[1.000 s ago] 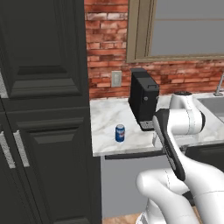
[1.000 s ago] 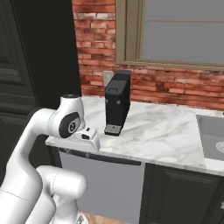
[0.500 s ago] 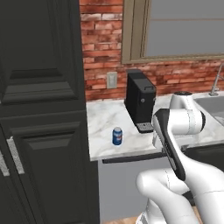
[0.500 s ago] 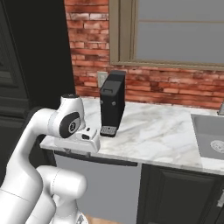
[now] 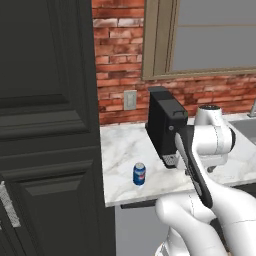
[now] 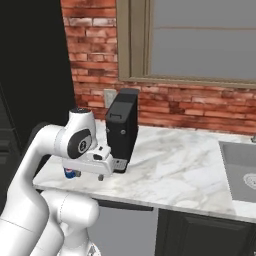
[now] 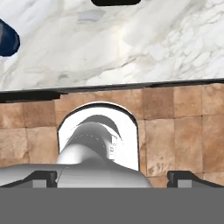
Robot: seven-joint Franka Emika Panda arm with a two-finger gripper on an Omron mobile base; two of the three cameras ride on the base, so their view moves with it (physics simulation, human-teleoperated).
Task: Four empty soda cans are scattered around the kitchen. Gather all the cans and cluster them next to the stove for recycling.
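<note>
One blue soda can [image 5: 139,174] with a red-white label stands upright on the marble counter [image 5: 122,150], close to its front edge. It also peeks out behind my arm [image 6: 70,173] and shows as a dark blue blob at the top left of the hand view [image 7: 6,39]. My gripper [image 6: 101,176] hangs over the counter's front edge, to the right of the can and apart from it, pointing down. Its fingertips [image 7: 41,177] stand wide apart, so the gripper [image 7: 113,177] is open and empty. The stove is out of view.
A black boxy appliance [image 5: 165,125] stands on the counter just behind my hand. A tall dark cabinet [image 5: 45,125] walls off the counter's left end. To the right lies a sink [image 6: 245,170]. Behind are a brick wall and a window [image 6: 200,40].
The whole picture has shifted as the base drives: counter, can and appliance now look closer and lower. The arm keeps its pose and the gripper stays open.
</note>
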